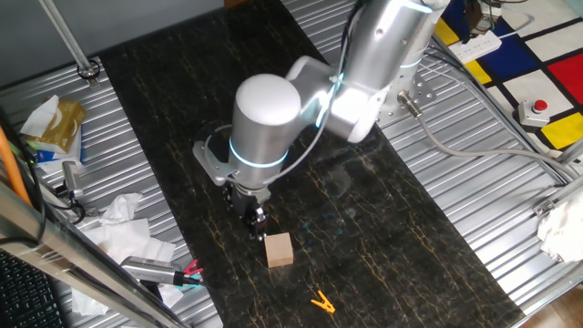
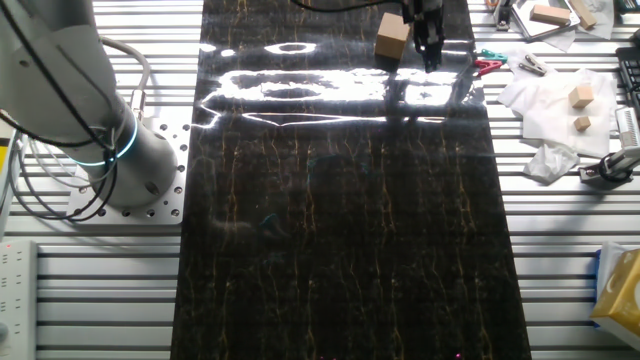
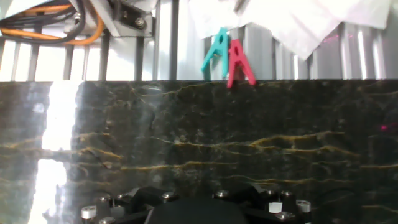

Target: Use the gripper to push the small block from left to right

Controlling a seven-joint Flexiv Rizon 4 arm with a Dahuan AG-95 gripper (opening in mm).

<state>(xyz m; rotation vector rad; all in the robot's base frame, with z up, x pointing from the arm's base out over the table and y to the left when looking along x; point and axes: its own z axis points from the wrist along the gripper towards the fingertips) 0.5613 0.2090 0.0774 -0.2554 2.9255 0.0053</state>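
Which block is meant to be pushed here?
On the dark marbled mat, look just beside the black gripper under the silver arm. The small block is a plain tan wooden cube, unlike the orange clip lying nearer the mat's edge.

Dark mat (image 1: 392, 228) open right of small block (image 1: 280, 250). Orange clip (image 1: 322, 302) lies near. Teal and red clips (image 3: 227, 57) sit at mat edge.
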